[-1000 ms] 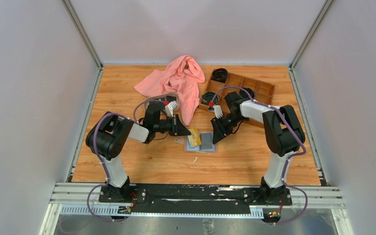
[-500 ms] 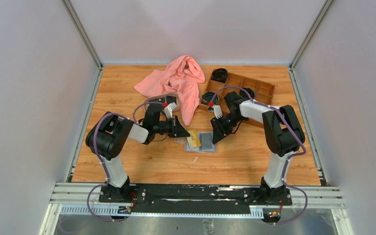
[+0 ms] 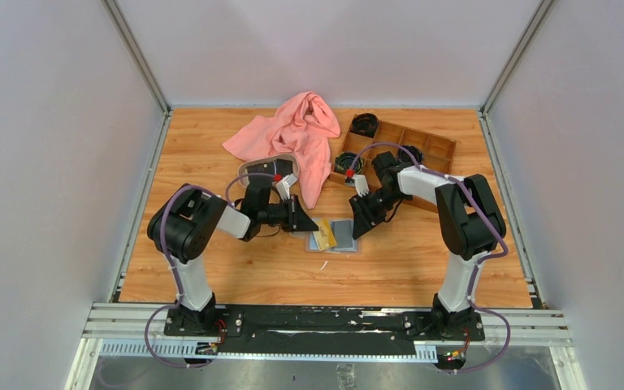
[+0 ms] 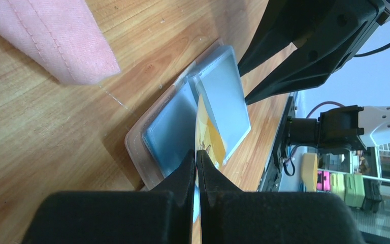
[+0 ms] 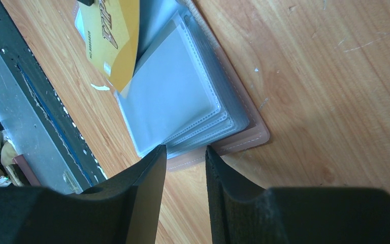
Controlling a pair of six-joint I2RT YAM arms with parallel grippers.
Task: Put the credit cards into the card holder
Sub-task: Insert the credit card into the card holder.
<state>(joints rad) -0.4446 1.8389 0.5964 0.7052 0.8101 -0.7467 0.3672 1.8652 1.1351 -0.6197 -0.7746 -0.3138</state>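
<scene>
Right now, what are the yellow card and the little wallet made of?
The gold card looks like thin, stiff plastic: smooth, printed, and flat though held by one edge. The card holder cover seems to be leather or imitation, matte tan-pink with stitching. Its sleeves look like clear, soft plastic.

You have just two pieces of print to go by: large dark brown lettering and a line of smaller print beside it on the gold-tan credit card (image 5: 114,51), which stands tilted over the open card holder (image 5: 249,136). From the right wrist camera the letters run sideways along the card's end farthest from the card holder's stitched corner. The frame edge cuts them off, so you cannot read a word. From the left wrist camera the same card shows only a small brown mark, too blurred to read. Nothing else is legible.
</scene>
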